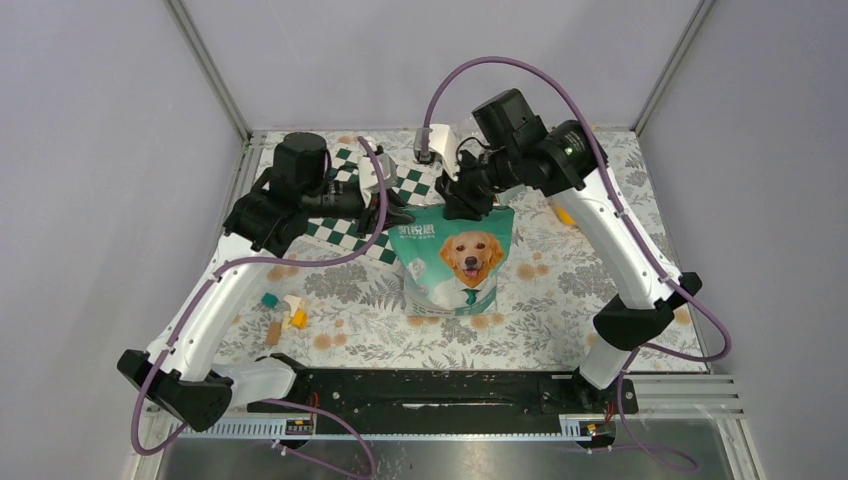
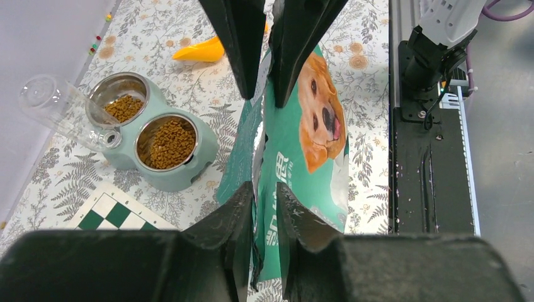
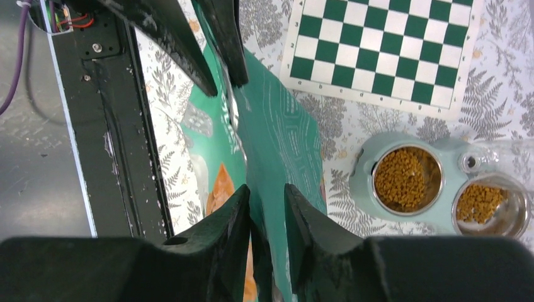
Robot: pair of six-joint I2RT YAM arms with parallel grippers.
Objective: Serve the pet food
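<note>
The pet food (image 2: 171, 143) was small brown-orange kibble, lying loose in two steel bowls (image 2: 138, 143) set side by side in a pale green feeder (image 2: 189, 179). One bowl was nearly full. The other held a thinner layer, with some bare steel showing.

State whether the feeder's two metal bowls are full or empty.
Neither is empty. The bottle-side bowl holds a small kibble heap, bare metal showing; the other bowl is covered.
</note>
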